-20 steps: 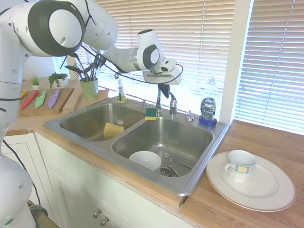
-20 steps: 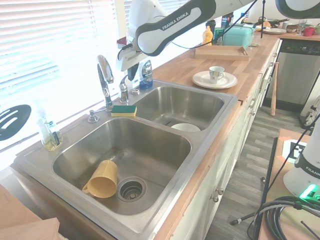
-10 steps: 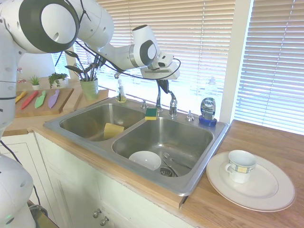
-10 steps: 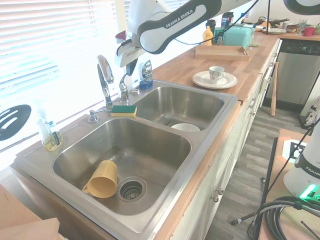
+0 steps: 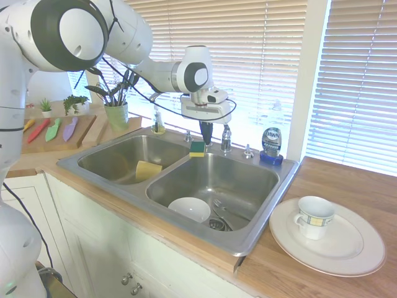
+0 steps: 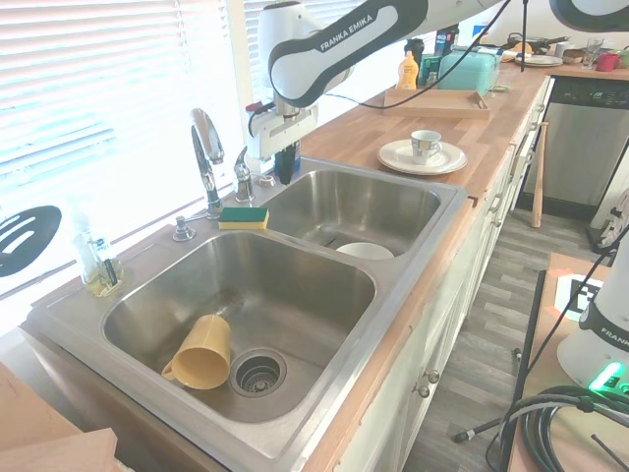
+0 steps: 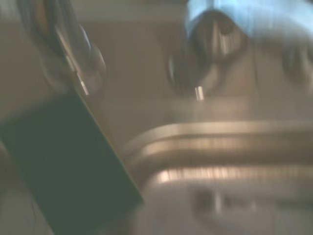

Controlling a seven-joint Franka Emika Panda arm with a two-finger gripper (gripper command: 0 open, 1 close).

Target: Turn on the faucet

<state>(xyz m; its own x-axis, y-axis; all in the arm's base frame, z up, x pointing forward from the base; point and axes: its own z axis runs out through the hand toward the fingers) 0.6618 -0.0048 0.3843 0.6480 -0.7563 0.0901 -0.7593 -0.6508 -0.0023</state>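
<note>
First exterior view: shows the faucet at the back rim of the sink, mostly masked by the claw, with the small chrome lever handle just beside, on the dish soap bottle side. Hangs close over the sponge. The fingers are pressed together.

Second exterior view: gives the gooseneck spout rising behind the sponge, lever handle next to it, claw near but apart from the lever. Fingers again pressed together. Judged rigid, fixed metal, polished and likely slippery; best taken at the lever's free tip, nudged or pinched, not at the spout.

Wrist view: blurred; picks out a chrome lever base, a spout base and a dark slab, probably the sponge.
</note>
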